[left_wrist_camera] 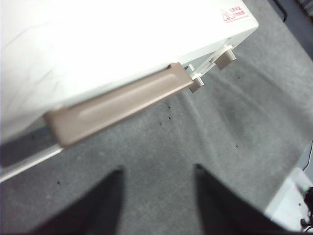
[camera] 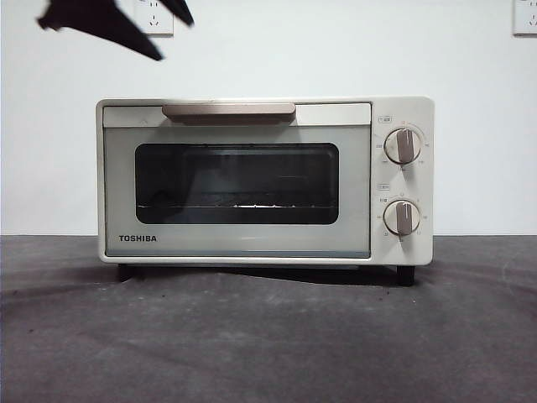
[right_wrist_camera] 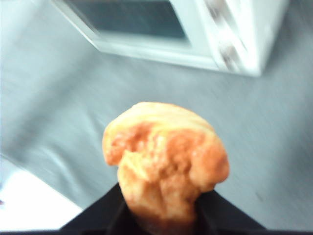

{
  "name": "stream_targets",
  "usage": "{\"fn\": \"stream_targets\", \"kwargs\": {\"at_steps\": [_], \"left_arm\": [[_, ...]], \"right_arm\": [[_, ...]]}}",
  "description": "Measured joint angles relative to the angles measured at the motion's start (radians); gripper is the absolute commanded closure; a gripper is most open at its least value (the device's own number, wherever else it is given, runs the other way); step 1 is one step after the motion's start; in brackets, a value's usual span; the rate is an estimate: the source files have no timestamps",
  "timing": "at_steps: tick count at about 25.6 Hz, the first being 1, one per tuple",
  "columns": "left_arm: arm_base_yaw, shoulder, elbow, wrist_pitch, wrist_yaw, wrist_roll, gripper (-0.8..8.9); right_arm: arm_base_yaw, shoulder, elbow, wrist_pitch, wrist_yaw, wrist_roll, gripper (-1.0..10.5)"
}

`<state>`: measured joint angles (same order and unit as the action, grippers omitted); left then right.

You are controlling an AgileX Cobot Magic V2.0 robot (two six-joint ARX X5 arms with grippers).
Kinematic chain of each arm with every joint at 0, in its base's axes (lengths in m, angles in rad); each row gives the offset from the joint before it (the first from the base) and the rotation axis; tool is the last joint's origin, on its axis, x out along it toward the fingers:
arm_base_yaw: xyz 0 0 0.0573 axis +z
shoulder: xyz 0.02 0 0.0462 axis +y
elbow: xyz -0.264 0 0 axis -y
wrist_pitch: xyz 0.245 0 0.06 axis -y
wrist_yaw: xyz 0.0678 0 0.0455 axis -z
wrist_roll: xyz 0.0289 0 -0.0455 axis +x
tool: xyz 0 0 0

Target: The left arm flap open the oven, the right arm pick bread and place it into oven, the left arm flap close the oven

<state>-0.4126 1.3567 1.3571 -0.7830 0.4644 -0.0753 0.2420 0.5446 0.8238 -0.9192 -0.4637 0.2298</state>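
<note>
Door of the cream-white boxy toaster oven [camera: 264, 180] is shut, so you're on step one. Left gripper [left_wrist_camera: 156, 196], jaws apart, hovers above the beige bar handle [left_wrist_camera: 117, 105]; hook it, pull down. Right gripper [right_wrist_camera: 161, 215] clamps the lumpy golden-orange bun [right_wrist_camera: 164, 161] (off the grey table [camera: 268, 336]).

We note the oven [camera: 252, 180] standing on the surface [camera: 268, 336], our left claw [left_wrist_camera: 156, 196] above its handle [camera: 228, 110], our right claw [right_wrist_camera: 161, 215] holding the bread [right_wrist_camera: 164, 161] before it.
</note>
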Motion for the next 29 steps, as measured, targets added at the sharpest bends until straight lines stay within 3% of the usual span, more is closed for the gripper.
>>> {"fn": "stream_targets", "kwargs": {"at_steps": [3,9,17,21,29], "left_arm": [[-0.015,0.061,0.035,-0.008,-0.003,0.037,7.98],[-0.037,0.124,0.047,0.039,-0.047,0.094,7.97],[-0.040,0.135,0.048,0.149,-0.058,0.111,7.97],[-0.040,0.135,0.048,0.151,-0.116,0.118,7.98],[-0.040,0.169,0.048,0.147,-0.127,0.134,7.98]], "right_arm": [[0.000,-0.064,0.000,0.019,-0.035,0.036,8.5],[0.000,-0.138,0.000,0.018,-0.054,0.090,8.5],[0.000,-0.164,0.000,0.018,-0.055,0.117,8.5],[0.000,-0.164,0.000,0.018,-0.055,0.119,8.5],[0.000,-0.164,0.000,0.018,-0.055,0.119,8.5]]}}
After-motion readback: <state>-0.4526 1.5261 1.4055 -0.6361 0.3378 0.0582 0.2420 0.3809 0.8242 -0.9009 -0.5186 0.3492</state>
